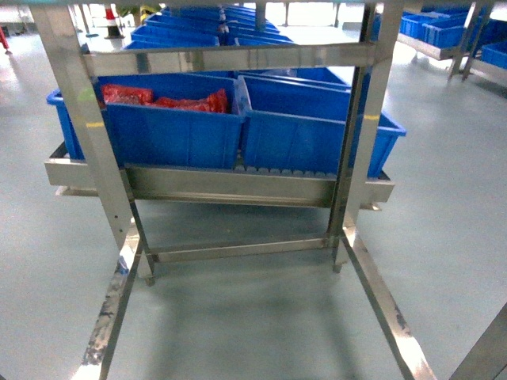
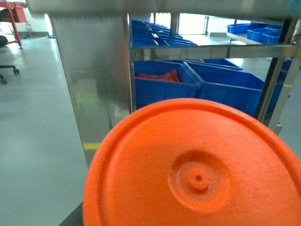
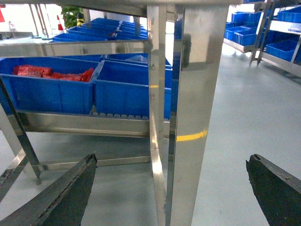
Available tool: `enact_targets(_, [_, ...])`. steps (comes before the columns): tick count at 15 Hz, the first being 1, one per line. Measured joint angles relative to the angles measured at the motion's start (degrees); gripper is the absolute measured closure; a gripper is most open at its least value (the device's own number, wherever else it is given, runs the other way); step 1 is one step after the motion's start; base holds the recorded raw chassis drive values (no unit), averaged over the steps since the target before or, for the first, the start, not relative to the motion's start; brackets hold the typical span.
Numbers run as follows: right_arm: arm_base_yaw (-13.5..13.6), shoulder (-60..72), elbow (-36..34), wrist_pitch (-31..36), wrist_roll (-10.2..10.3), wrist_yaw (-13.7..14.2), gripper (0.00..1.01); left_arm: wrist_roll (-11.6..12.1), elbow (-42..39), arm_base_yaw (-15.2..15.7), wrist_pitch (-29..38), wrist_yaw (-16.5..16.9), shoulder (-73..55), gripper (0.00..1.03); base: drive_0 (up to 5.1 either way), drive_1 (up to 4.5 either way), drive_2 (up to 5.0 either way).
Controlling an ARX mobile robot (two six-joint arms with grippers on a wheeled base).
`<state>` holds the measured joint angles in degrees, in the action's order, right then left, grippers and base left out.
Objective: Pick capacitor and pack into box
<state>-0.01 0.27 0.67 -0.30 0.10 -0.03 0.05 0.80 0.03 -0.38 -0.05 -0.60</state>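
Note:
A big orange round disc (image 2: 197, 174) with a raised rim and a small centre nub fills the lower half of the left wrist view. I cannot tell whether it is the capacitor. It hides my left gripper's fingers, so their state does not show. My right gripper (image 3: 170, 162) is open, its dark fingertips (image 3: 82, 174) wide apart with nothing between them, low above the floor in front of a steel rack post (image 3: 193, 94). The box is out of view. Neither gripper shows in the head view.
A steel rack (image 1: 214, 186) stands ahead, with its legs (image 1: 119, 293) running toward me on the grey floor. On a separate steel support behind it sit a blue crate (image 1: 170, 134) holding red packets (image 1: 166, 100) and a second blue crate (image 1: 317, 131). More blue crates (image 1: 444, 32) stand on racks behind.

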Motion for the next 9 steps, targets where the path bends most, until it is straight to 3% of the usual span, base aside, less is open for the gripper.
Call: enact_targets(9, [0.0,0.0,0.0,-0.04,0.04,0.02,0.03,0.0,0.0,0.0,-0.07,0.02,0.0,0.6,0.0,0.0,0.0])
